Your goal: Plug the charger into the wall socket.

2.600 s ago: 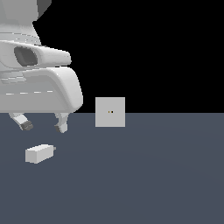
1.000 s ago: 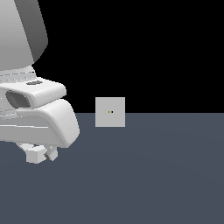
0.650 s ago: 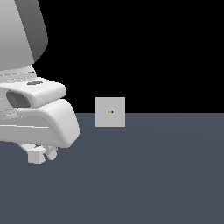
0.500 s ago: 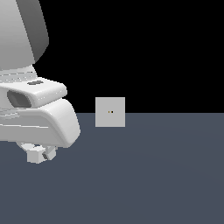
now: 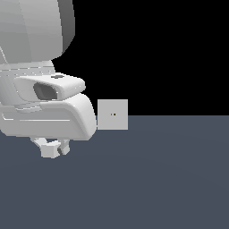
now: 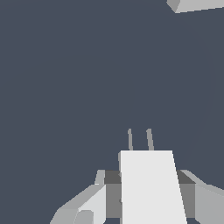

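The charger [image 5: 48, 152] is a small pale block held between my gripper's [image 5: 52, 146] fingers, just above the dark floor at the exterior view's left. In the wrist view the charger [image 6: 151, 188] fills the space between the fingers [image 6: 89, 204], with two thin prongs [image 6: 140, 140] pointing away from the gripper [image 6: 148, 205]. The wall socket [image 5: 112, 114] is a light-grey upright square plate with a small dark and yellowish mark at its centre, to the exterior view's right of the gripper and farther back. Only an edge of the wall socket [image 6: 197, 4] shows in the wrist view.
The dark grey floor [image 5: 156, 179] spreads around, with a black background behind the plate. The large white arm body [image 5: 40, 103] fills the exterior view's upper left.
The gripper has risen a little with the charger and shifted slightly toward the exterior view's right. 2.6 s ago the charger lay free on the floor with the fingers open above it.
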`<move>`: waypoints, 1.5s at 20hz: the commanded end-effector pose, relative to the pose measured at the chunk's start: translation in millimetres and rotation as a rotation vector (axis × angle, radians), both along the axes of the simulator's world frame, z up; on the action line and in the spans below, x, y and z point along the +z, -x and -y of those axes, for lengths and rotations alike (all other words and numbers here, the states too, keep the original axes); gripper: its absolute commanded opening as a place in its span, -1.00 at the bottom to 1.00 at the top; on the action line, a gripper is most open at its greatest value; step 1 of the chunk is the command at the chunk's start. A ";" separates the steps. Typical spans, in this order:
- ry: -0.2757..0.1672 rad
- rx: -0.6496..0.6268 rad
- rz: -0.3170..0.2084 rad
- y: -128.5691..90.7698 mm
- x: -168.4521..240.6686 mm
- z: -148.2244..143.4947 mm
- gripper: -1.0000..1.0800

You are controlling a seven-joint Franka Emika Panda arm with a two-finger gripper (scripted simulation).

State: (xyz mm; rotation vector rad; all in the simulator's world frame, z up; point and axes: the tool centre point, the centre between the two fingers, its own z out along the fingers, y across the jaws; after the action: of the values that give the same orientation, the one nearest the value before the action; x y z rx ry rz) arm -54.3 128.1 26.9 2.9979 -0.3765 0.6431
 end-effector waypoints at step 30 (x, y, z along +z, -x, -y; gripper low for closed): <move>0.001 0.197 0.003 -50.5 69.2 112.1 -1.00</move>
State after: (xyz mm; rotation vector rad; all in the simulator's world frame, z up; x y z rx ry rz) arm -5.4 18.2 94.3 3.0557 -0.0901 0.6621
